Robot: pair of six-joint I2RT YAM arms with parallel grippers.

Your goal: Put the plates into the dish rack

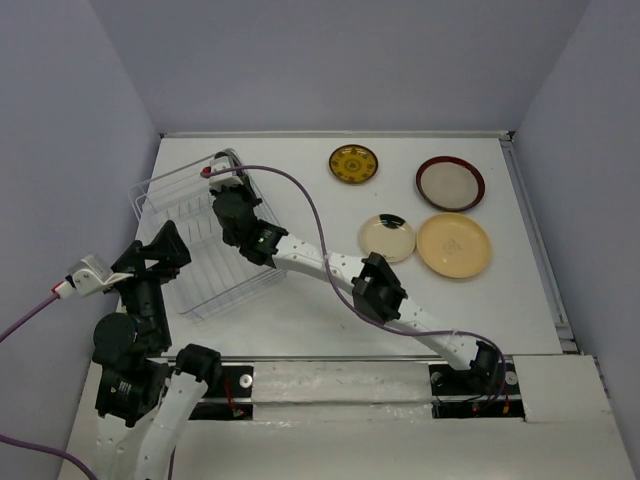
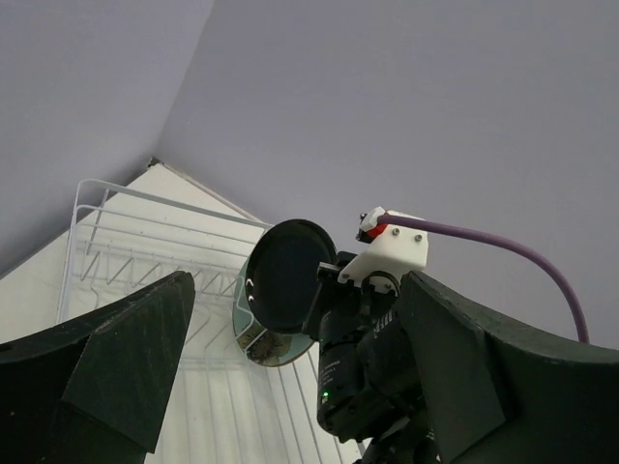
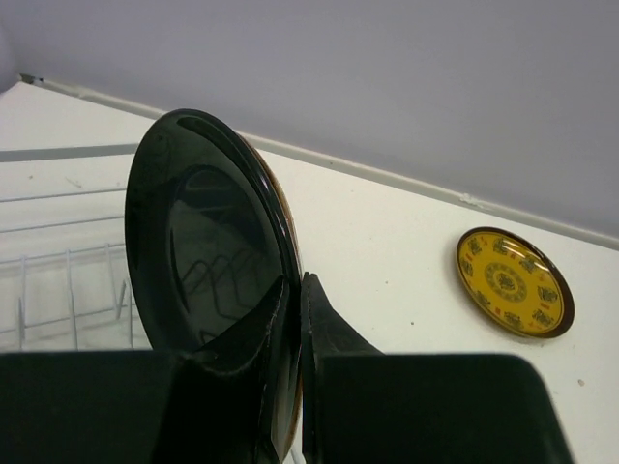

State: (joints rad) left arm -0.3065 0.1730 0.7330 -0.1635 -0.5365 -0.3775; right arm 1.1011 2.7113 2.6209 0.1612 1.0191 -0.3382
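Table [image 1: 300,322]: white, flat top, matte, a few faint specks.
Walls [image 1: 340,60]: plain pale lilac-grey, on the far, left and right sides.
Edge strip [image 1: 340,133]: thin, grey, where the table meets the far wall.
Mounting rail [image 1: 340,384]: white, along the near edge.

No legible text, label, brand or number in any view; the yellow patterned plate [image 3: 515,281] carries ornamental marks only, not readable as characters.
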